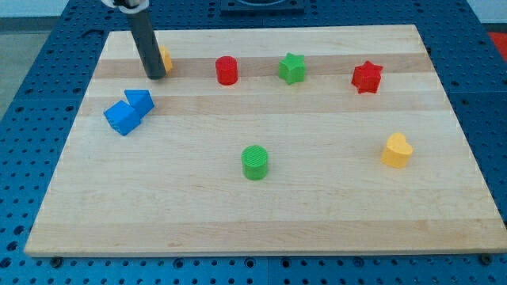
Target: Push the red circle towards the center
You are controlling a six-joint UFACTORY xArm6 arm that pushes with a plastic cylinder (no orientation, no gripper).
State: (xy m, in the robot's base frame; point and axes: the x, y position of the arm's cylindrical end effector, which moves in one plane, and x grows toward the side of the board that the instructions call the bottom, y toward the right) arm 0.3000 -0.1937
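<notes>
The wooden board (261,198) filled most of the view, pale and smooth, resting on a blue perforated table (32,95). The dark rod came down from the view's top left, and my tip (155,77) sat on the board near its upper left corner, touching or just in front of a yellow block (165,58) that it partly hid, so that block's shape could not be made out. There were no jaws to speak of: the arm ended in a bare rod that held nothing and could only push.

Below the tip and a little to the view's left lay two blue blocks touching each other, a blue cube (121,118) and a smaller blue block (140,100) of unclear shape. The red circle (226,70) stood upright in the upper row, to the view's right of the tip and well apart from it, with open board between it and the middle. Farther right in that row were a green star (291,68) and a red star (367,77). A green circle (255,161) sat near the centre, slightly low, and a yellow heart (396,150) lay at the right.

The red circle looked small, rigid and light, likely to slide easily on the wood; being round, it would probably slip sideways off the tip unless pushed squarely on its far, upper side. No writing or brand marks could be read anywhere.
</notes>
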